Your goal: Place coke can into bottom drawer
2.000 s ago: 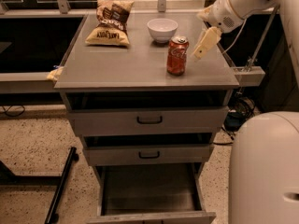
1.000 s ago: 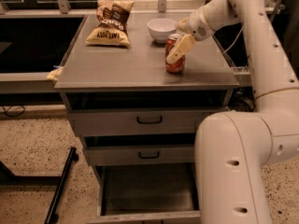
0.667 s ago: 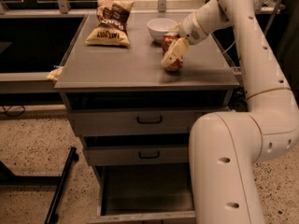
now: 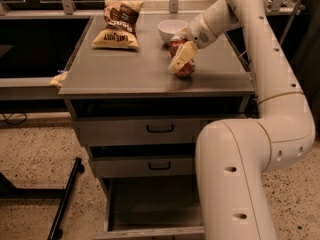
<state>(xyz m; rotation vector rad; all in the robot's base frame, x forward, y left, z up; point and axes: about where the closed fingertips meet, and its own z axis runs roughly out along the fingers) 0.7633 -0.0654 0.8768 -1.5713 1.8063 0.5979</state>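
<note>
The coke can, red with a silver top, leans left on the grey cabinet top near its right side, just in front of a white bowl. My gripper is down over the can, covering part of its front, and the can still rests on the top. The bottom drawer is pulled out at the foot of the cabinet, and the part of its plain grey inside that I can see is bare.
A brown and yellow chip bag lies at the back left of the top. Two closed drawers with black handles sit above the open one. My arm's white body blocks the lower right. A black stand leg lies on the floor at left.
The gripper has come in from the right and down onto the coke can. Since 0.7 s ago it has hardly moved. The can has tipped to the left.
</note>
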